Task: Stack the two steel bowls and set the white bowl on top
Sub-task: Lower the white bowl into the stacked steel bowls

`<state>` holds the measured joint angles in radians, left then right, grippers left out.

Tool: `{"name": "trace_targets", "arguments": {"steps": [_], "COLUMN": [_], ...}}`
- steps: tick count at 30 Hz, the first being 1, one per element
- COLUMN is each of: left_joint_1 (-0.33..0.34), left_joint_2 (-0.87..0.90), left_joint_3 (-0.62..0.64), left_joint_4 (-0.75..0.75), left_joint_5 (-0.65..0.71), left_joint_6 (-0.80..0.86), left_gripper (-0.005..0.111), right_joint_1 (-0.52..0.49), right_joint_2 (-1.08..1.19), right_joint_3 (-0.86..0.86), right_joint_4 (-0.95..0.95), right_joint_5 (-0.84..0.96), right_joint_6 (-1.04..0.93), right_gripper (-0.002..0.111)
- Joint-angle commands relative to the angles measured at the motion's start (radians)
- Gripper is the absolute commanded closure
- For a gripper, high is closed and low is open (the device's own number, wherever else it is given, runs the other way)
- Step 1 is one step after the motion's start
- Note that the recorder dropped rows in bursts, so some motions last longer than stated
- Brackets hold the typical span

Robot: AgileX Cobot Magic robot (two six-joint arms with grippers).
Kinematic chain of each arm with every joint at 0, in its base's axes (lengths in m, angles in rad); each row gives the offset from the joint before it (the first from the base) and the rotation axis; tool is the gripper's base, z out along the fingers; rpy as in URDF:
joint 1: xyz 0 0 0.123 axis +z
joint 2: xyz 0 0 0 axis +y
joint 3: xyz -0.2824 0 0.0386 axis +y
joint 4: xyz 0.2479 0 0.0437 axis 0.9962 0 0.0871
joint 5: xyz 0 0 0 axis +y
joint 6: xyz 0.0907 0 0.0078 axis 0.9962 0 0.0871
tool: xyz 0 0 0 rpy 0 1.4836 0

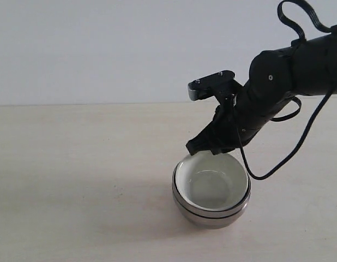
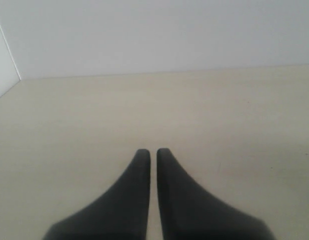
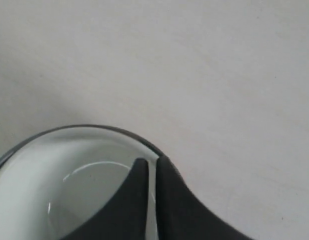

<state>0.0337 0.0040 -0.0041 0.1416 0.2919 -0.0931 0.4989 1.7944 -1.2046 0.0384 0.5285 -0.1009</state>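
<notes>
Here the white bowl (image 1: 212, 183) sits nested inside the two stacked steel bowls (image 1: 212, 218), and the whole pile rests on the pale surface (image 1: 76, 174), right of the middle in the exterior view. The right fingers (image 1: 206, 139) are pressed together with nothing between them, their tips poised just above the white bowl's rim on the side away from the camera. The left fingers (image 2: 137, 185) are likewise pressed together and empty, over a bare stretch of the surface.
</notes>
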Motion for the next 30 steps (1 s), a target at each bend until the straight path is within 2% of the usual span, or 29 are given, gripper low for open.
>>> {"name": "trace_targets", "arguments": {"steps": [1, 9, 17, 20, 25, 30], "left_joint_1": [0.004, 0.004, 0.004, 0.004, 0.004, 0.004], "left_joint_2": [-0.004, -0.004, -0.004, -0.004, -0.004, -0.004], "left_joint_3": [0.004, 0.004, 0.004, 0.004, 0.004, 0.004], "left_joint_4": [0.001, 0.001, 0.001, 0.001, 0.001, 0.001], "left_joint_5": [0.001, 0.001, 0.001, 0.001, 0.001, 0.001], "left_joint_6": [-0.008, -0.008, -0.008, -0.008, -0.008, -0.008], "left_gripper": [0.103, 0.103, 0.103, 0.103, 0.103, 0.103], "right_joint_1": [-0.001, -0.001, -0.001, -0.001, 0.038, 0.105], "right_joint_2": [-0.001, 0.064, 0.014, -0.025, -0.054, -0.03], "right_joint_3": [-0.004, -0.004, -0.004, -0.004, -0.004, -0.004], "right_joint_4": [0.003, 0.003, 0.005, 0.059, 0.264, 0.277], "right_joint_5": [-0.051, -0.051, -0.049, -0.034, -0.005, -0.013], "right_joint_6": [-0.006, -0.006, -0.006, -0.017, -0.202, -0.228], "right_gripper": [0.108, 0.108, 0.108, 0.108, 0.108, 0.108]}}
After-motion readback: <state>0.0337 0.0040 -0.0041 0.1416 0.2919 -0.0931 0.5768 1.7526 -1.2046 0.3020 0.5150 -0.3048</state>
